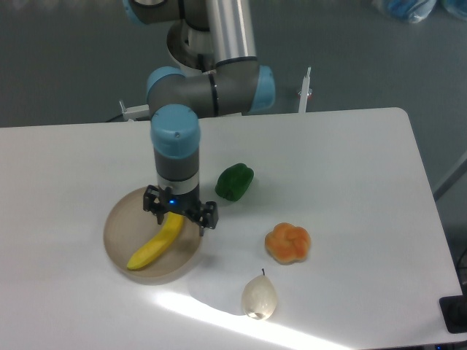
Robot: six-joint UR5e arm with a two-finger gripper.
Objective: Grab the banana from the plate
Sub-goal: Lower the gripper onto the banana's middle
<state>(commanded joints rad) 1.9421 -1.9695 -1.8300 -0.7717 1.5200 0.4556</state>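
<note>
On the beige plate (117, 233) at the table's (365, 160) left lies the banana (155, 246), slanting from upper right to lower left, its upper end hidden under the gripper (180, 216), whose fingers stand spread above that end. It looks light, soft and smooth-skinned, so a gentle pinch across its thicker middle seems safest; a hard squeeze could bruise it. The plate's low rim hardly obstructs. A green pepper (234, 181) sits just right of the arm; an orange fruit (288, 243) and a pale pear (259, 297) lie well apart.

Green pepper (234, 181) mid-table, orange fruit (287, 243) to its right, pale pear (259, 297) nr front.
</note>
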